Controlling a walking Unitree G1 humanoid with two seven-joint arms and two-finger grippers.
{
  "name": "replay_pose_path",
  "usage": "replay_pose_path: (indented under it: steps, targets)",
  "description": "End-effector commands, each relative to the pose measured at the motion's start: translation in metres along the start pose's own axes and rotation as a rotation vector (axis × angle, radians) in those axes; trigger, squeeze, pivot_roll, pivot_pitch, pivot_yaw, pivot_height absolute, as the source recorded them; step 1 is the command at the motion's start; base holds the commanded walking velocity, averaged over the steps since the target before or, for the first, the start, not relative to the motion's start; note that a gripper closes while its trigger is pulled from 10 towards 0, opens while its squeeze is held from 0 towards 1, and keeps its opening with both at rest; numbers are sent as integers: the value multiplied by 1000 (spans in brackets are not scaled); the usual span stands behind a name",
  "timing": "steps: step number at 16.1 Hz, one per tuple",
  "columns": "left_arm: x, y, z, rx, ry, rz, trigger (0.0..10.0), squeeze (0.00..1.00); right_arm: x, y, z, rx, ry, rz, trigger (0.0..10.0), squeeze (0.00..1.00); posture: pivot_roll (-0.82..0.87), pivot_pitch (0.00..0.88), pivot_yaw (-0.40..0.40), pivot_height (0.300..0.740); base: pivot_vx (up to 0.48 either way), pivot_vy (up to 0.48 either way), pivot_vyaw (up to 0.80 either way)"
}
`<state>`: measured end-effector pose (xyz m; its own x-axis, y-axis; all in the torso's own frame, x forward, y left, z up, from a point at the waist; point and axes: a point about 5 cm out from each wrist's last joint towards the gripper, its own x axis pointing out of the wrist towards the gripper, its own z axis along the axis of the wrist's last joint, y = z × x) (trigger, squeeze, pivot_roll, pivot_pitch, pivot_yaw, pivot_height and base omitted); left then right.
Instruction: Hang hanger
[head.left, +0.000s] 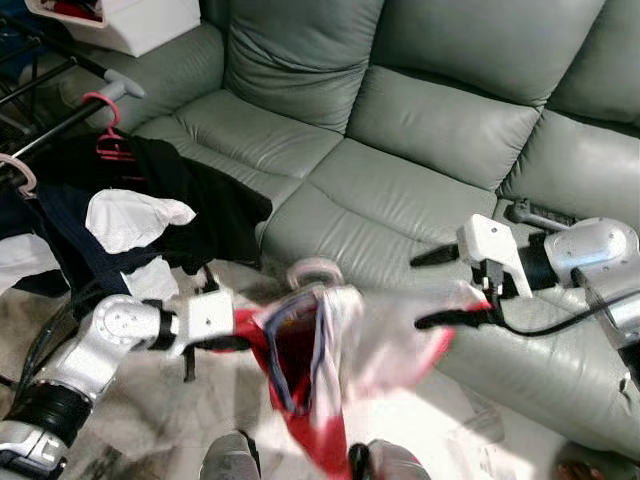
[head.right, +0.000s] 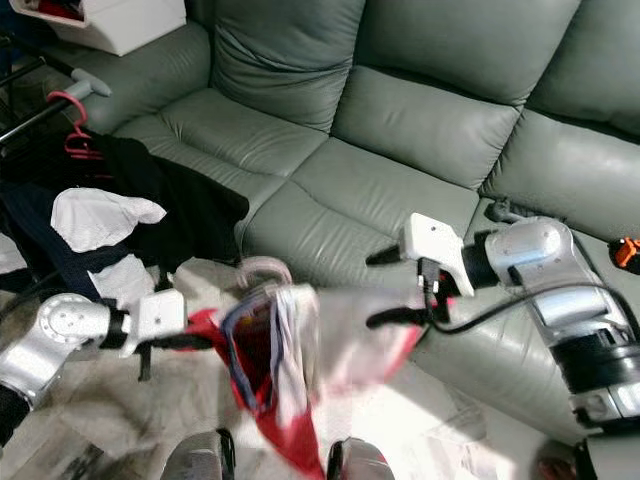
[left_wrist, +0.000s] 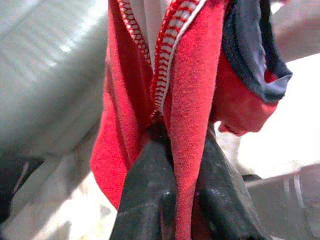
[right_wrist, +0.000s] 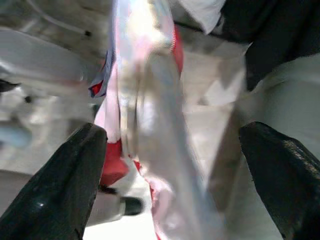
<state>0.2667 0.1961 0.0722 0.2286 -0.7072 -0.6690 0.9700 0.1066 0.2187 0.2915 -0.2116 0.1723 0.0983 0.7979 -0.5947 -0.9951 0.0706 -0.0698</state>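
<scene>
garment (head.left: 320, 370) hung between left gripper (head.left: 235, 343) on its left and right gripper (head.left: 432, 290) on its right | hanger (head.left: 314, 271) hook stood above garment | sofa (head.left: 420, 160) lay behind | clothes hung on rack, beside sofa's left end

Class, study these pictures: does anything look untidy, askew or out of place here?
Yes. Dark and white clothes hang on the rack by the grey sofa's left end, but the red and white garment, pinched by the left gripper, sags bunched on its pink hanger; the right gripper is open beside it.
</scene>
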Motion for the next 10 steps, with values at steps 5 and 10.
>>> replay_pose_path:
  steps: [5,10]
  targets:
    - [5,0,7,51,-22,-46,0,0,11,-4,-7,26,48,113,10000,867,-59,91,-7,740,0,0,0]
    - [10,0,9,59,-34,-61,0,0,20,-8,-7,7,99,213,10000,431,-55,99,-8,740,0,0,0]
